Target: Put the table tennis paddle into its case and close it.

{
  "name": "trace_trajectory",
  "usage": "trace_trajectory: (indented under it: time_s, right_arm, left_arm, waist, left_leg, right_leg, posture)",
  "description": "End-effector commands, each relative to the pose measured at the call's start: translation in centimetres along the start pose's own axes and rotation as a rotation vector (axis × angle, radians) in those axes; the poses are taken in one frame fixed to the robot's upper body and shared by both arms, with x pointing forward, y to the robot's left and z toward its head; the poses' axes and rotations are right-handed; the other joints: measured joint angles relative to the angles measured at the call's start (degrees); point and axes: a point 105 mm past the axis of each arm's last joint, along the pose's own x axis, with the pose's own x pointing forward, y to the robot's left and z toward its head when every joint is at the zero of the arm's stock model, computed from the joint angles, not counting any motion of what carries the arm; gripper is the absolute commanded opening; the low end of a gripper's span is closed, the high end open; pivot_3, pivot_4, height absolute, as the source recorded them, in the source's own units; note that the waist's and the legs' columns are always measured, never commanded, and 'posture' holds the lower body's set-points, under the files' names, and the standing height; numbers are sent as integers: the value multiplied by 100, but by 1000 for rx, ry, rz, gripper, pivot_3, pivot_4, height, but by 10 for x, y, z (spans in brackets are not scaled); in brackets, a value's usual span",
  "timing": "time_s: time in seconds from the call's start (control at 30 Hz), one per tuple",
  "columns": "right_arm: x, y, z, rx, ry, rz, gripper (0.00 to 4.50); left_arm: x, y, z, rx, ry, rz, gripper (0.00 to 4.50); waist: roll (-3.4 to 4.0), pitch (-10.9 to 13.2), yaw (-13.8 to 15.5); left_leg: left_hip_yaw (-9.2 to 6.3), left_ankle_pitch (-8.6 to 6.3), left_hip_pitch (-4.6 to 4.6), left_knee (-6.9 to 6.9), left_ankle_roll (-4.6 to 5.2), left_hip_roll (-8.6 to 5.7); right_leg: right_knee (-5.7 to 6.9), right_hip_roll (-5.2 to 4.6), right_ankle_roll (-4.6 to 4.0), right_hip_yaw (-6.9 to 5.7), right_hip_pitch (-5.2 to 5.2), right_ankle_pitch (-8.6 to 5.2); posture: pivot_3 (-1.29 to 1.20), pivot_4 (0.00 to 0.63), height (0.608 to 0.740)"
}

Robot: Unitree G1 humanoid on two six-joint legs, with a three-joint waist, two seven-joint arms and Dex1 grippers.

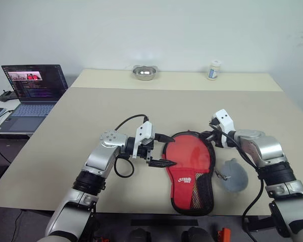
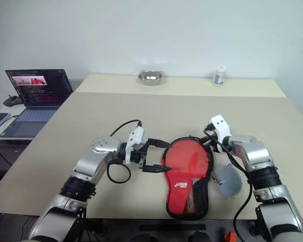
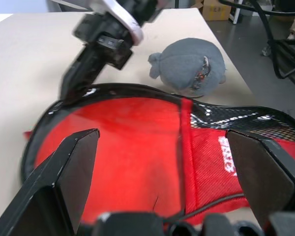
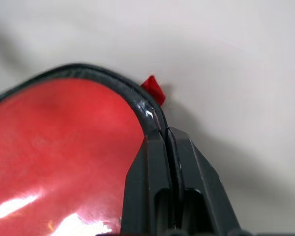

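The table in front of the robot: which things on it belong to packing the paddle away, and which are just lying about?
Part of the job:
- case, red side up
- left pincer, open beside it
- right pincer, shut at its edge

Lying about:
- grey soft toy
- metal bowl
- small white bottle
- laptop on the side desk

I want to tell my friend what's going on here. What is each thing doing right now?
case: lying flat on the table, red side up.
left tool: open, at the case's left edge.
right tool: shut, its tips at the case's black edging.
grey soft toy: resting beside the case.
laptop: open, screen on.
metal bowl: upright at the far edge.
small jar: upright, lid on.
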Motion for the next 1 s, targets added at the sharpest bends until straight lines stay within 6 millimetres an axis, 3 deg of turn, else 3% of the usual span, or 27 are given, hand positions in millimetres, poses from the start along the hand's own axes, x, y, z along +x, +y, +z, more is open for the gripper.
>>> trace_trajectory:
  time_s: [0.03, 0.27, 0.37, 0.47, 0.6, 0.73, 1.0]
  right_arm:
    - [3, 5, 21, -54, -57, 16, 16]
    - [15, 12, 18, -60, -35, 40, 16]
    - [18, 6, 20, -42, -50, -8, 665]
    - [14, 2, 30, -24, -89, -30, 1662]
    - [-8, -5, 62, 45, -218, -46, 2969]
    - [-36, -12, 72, 64, -268, -93, 4427]
    - [-94, 0, 37, 30, -185, -119, 4477]
  left_arm:
    - [3, -1, 8, 44, -8, -8, 4500]
    - [8, -1, 8, 46, -8, -9, 4500]
    - [11, -1, 8, 44, -8, -15, 4500]
    - [16, 1, 9, 41, -10, -23, 4500]
    - [24, 6, 8, 52, -6, -35, 4500]
    - [34, 11, 6, 64, -7, -34, 4500]
    - [66, 31, -1, 93, 7, -24, 4500]
  waist:
    - [0, 0, 1]
    - [1, 1, -5]
    - [1, 0, -14]
    - [2, 1, -13]
    - [1, 4, -1]
    - [2, 4, 52]
    - [-4, 8, 141]
  left_leg:
    - [0, 0, 0, -1, 0, 0]
    - [2, 0, -2, -5, 0, 0]
    - [1, 0, -1, -6, 0, 0]
    - [1, 0, -1, -5, 0, -2]
    - [3, 0, -1, 0, -1, -7]
    - [1, 1, -1, -1, -1, -6]
    - [-1, -1, -15, -1, 0, -14]
  right_leg:
    - [0, -1, 0, 0, 0, 0]
    - [-1, -3, -1, -1, -2, 0]
    - [4, -3, -1, -2, -2, 0]
    - [11, -5, -1, -2, -2, 0]
    - [25, -9, -1, 0, -7, 0]
    - [26, -9, -1, -2, -8, 0]
    - [13, -15, 1, -7, -11, -1]
  posture:
    - [0, 150, 740]
    - [0, 150, 740]
    - [0, 150, 740]
    - [0, 150, 740]
    - [0, 150, 740]
    - [0, 150, 740]
    - [0, 150, 740]
